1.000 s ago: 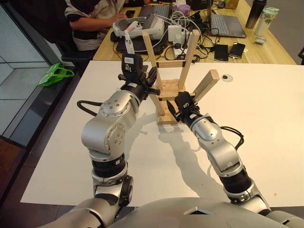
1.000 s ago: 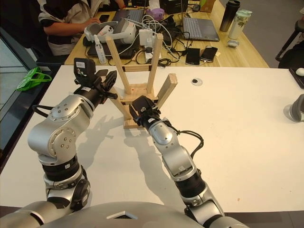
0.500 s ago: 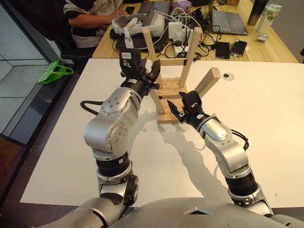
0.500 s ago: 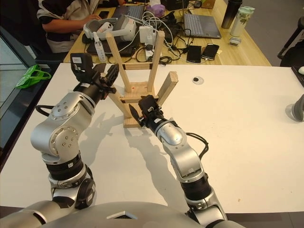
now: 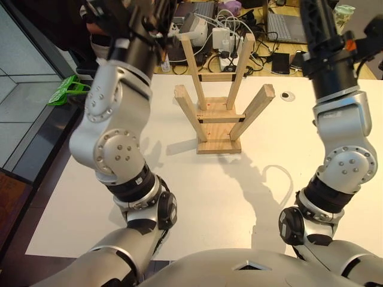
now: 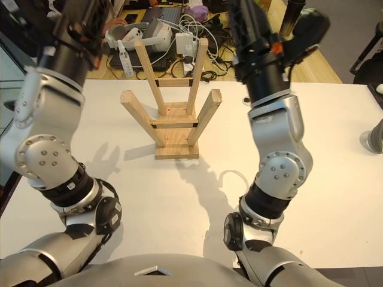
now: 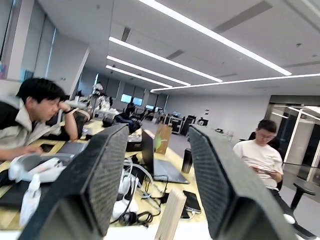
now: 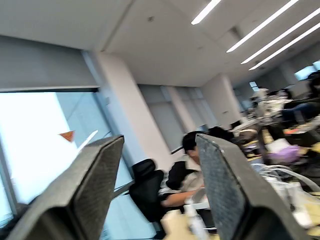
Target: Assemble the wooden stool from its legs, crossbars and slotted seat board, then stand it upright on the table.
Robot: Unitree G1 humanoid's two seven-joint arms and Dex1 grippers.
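**Stool inverted, not yet upright**

The stool [image 5: 218, 116] rests seat-down on the surface [image 5: 299, 197]. The left end effector [image 7: 157, 135] and right end effector [image 8: 160, 139] hang high above, released and empty. Risk: an uneven grip while flipping could topple it or pull it apart.

Silver arms [image 5: 114, 137] have black joints and dark, textured gripper fingers [image 7: 100, 185].
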